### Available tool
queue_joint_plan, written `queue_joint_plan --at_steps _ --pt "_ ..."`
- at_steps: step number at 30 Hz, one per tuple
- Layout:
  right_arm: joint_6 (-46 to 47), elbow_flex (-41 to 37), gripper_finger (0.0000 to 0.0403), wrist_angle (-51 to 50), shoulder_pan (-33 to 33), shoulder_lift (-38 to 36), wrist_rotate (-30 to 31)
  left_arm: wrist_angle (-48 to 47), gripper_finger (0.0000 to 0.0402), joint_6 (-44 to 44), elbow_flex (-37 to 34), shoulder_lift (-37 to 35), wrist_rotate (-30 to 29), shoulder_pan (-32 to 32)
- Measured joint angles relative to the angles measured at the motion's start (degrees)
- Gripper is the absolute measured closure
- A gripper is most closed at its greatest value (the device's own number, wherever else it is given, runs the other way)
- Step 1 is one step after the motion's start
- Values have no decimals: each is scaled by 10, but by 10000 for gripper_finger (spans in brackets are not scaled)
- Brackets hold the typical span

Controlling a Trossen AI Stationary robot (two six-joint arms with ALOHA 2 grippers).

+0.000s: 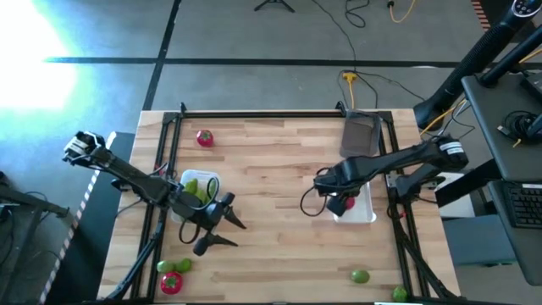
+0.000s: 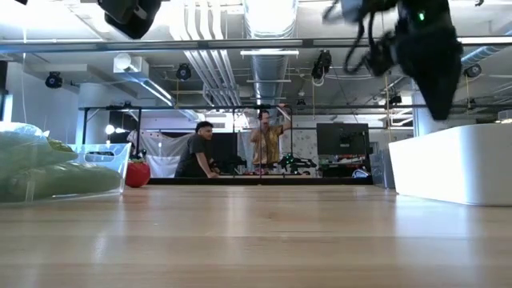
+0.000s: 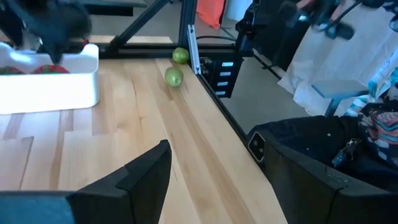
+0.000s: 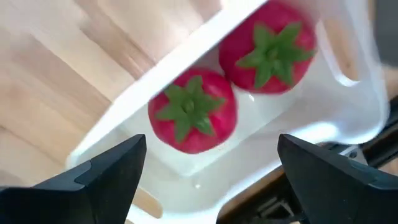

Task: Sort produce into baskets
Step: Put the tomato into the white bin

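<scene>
Two red tomatoes (image 4: 193,111) (image 4: 268,46) lie in a whitish basket (image 1: 362,212) at the table's right. My right gripper (image 4: 211,152) hangs open and empty just above them; it also shows in the high view (image 1: 337,200). A clear basket (image 1: 191,181) at the left holds green cucumbers (image 1: 200,190). My left gripper (image 1: 224,233) is open and empty, just near-right of that basket. A dark grey basket (image 1: 360,135) sits at the far right. Loose on the table are a tomato (image 1: 204,138) at the far left, two limes (image 1: 181,265) and a tomato (image 1: 172,282) at the near left, and two limes (image 1: 360,276) (image 1: 400,294) at the near right.
A black frame (image 1: 254,115) runs around the table's edges. Bare wood (image 1: 271,186) lies between the two filled baskets. In the low view, people (image 2: 200,152) stand in the room beyond the table.
</scene>
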Motion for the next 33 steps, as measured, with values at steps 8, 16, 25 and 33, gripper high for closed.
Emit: queue_joint_plan --at_steps 8,16,25,33 --pt "41 66 46 17 47 -43 114 30 161 -18 0 41 1 -1" --pt "65 81 46 138 143 -35 222 52 161 -40 0 99 -2 2" --pt "-11 98 46 345 266 64 321 -289 161 -127 90 61 -208 69" --pt "-18 153 46 356 334 175 413 -716 161 -198 235 70 -286 212"
